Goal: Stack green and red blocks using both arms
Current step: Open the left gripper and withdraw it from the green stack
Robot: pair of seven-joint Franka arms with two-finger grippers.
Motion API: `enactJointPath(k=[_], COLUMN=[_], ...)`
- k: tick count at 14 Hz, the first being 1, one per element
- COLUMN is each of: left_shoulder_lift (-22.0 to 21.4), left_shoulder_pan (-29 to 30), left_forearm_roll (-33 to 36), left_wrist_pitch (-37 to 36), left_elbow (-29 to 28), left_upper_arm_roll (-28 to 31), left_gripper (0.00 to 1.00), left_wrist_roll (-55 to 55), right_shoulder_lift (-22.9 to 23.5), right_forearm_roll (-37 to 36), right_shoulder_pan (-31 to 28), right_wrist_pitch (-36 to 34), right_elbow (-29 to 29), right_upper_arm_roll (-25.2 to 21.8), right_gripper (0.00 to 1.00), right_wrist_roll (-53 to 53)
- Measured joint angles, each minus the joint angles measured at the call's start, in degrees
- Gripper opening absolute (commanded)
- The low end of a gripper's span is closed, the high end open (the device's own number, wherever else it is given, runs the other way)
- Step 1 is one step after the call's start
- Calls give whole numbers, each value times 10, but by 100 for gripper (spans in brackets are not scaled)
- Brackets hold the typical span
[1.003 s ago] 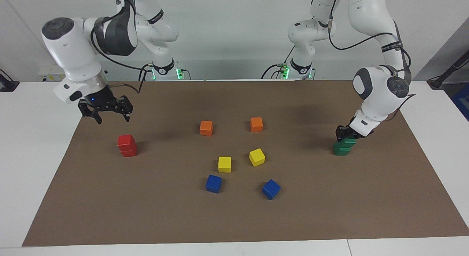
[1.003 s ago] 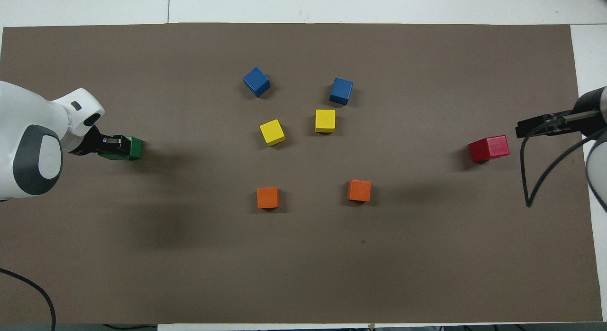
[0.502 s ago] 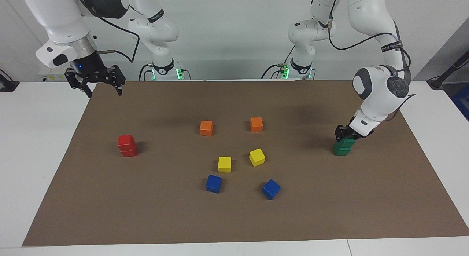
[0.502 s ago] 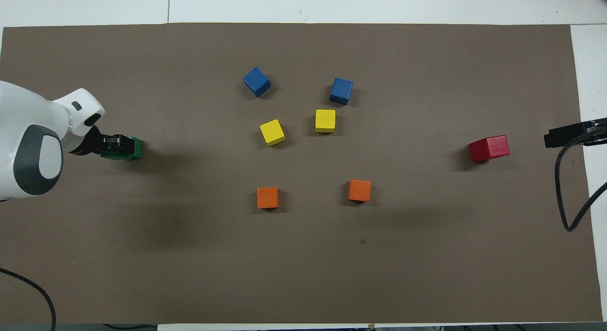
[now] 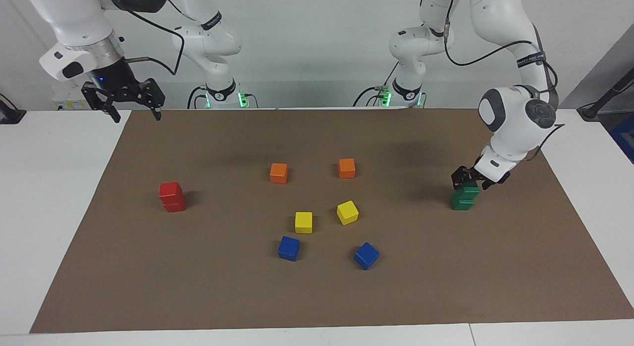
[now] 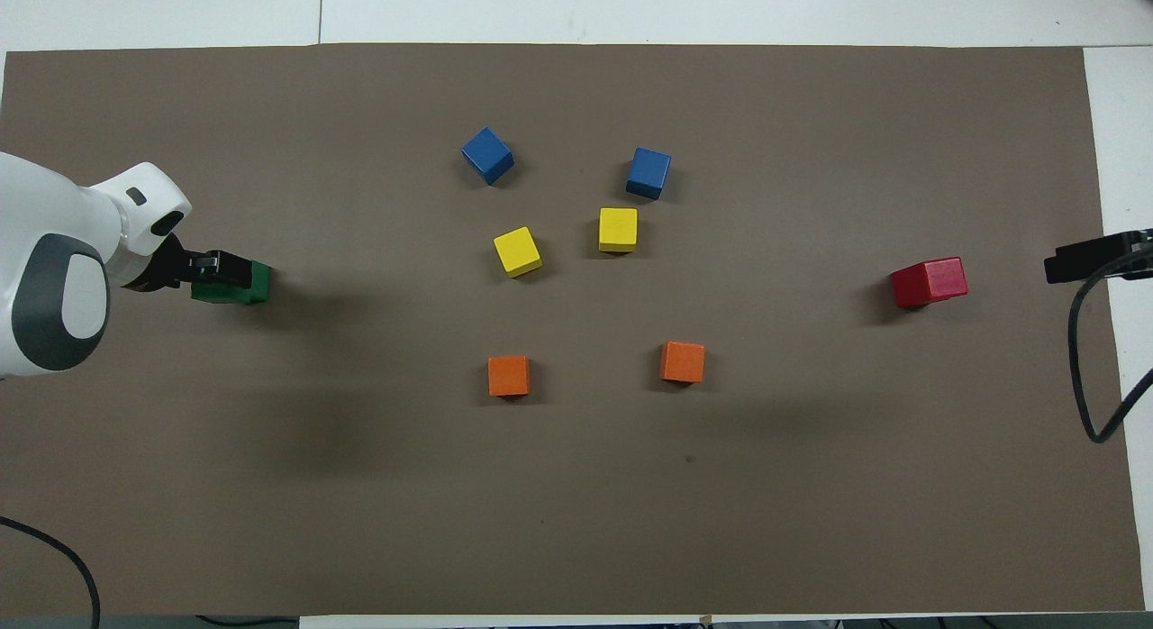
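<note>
The left gripper [image 5: 467,180] sits on top of the green stack [image 5: 464,198]; its jaws are open. The right gripper [image 5: 132,110] hangs high over the bench [image 5: 44,197] edge, jaws apart, well away from the red stack [image 5: 172,197].

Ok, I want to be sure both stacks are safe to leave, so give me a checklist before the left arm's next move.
1. Red stack: two cubes, upper one slightly offset but seated. Ok.
2. Right gripper open, raised over the mat's edge, apart from the red stack. Ok.
3. Green stack: upper cube sits offset on the lower. Ok.
4. Left gripper released from the upper green cube: cannot tell.
5. Orange, yellow and blue cubes apart from both stacks. Ok.
</note>
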Motion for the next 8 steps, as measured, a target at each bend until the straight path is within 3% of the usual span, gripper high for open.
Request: enactJointPath(k=[8], left_shoulder_lift=[-27], left_shoulder_pan=[0], left_forearm_roll=[0], left_wrist_pitch=[-116], left_elbow=[77], left_upper_arm_roll=[-2], left_gripper=[100], left_wrist_roll=[0], right_shoulder_lift=[6], right_forearm_roll=[0], right_shoulder_pan=[0], right_wrist_pitch=[-31], right_elbow=[18], right_upper_arm_roll=[-2], right_gripper=[100], right_wrist_roll=[0])
